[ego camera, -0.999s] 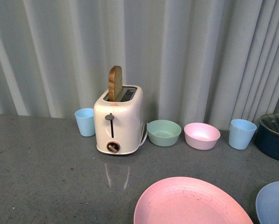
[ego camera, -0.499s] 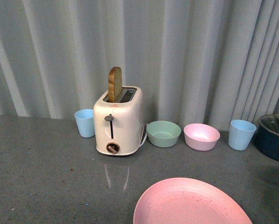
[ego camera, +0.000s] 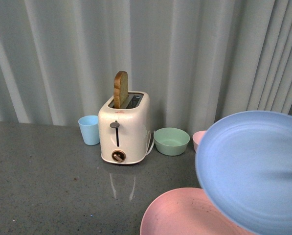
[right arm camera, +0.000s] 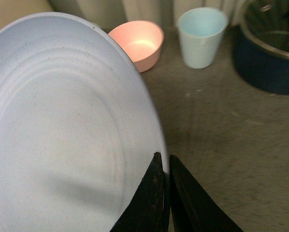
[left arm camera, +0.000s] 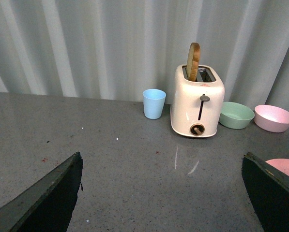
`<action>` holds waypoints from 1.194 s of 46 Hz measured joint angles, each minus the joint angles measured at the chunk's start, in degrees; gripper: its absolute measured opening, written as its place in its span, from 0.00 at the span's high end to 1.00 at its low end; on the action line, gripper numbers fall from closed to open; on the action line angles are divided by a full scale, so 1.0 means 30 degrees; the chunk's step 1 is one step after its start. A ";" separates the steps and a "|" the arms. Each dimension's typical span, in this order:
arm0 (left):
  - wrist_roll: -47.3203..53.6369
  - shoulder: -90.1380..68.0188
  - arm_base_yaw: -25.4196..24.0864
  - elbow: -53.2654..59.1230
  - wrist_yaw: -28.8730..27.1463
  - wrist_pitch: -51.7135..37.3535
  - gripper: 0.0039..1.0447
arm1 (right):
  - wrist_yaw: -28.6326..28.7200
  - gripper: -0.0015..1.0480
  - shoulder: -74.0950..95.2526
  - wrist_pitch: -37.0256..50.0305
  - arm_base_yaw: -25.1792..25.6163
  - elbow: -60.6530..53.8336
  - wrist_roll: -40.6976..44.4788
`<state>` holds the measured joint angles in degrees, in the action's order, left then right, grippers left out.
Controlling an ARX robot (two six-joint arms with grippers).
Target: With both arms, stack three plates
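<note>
Right end effector [right arm camera: 164, 193] pinches the rim of the matte, faintly ringed light blue plate [ego camera: 253, 171], tilted over the speckled pink plate [ego camera: 180, 215].

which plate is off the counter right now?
The light blue plate, pinched at its rim by the right gripper and tilted in the air; the pink plate lies flat.

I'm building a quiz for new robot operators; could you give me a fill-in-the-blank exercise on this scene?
1. The right tool is shut on the rim of the held plate, which is light ____.
2. The plate resting on the counter is ____.
3. The bowl nearest the toaster is ____.
4. The left tool is open and holds ____.
Missing words: blue; pink; green; nothing.
</note>
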<state>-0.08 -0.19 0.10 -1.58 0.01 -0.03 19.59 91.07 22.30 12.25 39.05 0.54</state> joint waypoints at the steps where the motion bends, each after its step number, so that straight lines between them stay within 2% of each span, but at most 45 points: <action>1: 0.0000 0.0000 0.0000 0.0000 0.0000 0.0000 0.06 | -0.0087 0.97 0.0350 0.0379 -0.0597 -0.0117 -0.0437; 9: 0.0000 0.0000 0.0000 0.0000 0.0000 0.0000 0.06 | -0.0437 0.97 0.2382 0.2200 -0.3191 -0.0554 -0.2805; 17: 0.0000 0.0000 0.0000 0.0000 0.0000 0.0000 0.06 | -0.0539 0.97 0.4095 0.3198 -0.4444 -0.0831 -0.4495; 55: 0.0000 0.0000 0.0000 0.0000 0.0000 0.0000 0.06 | -0.0138 0.97 0.6980 0.3759 -0.4641 -0.0962 -0.6120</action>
<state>-0.08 -0.19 0.10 -1.58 0.01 -0.03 19.18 112.01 33.58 -1.67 36.16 -17.82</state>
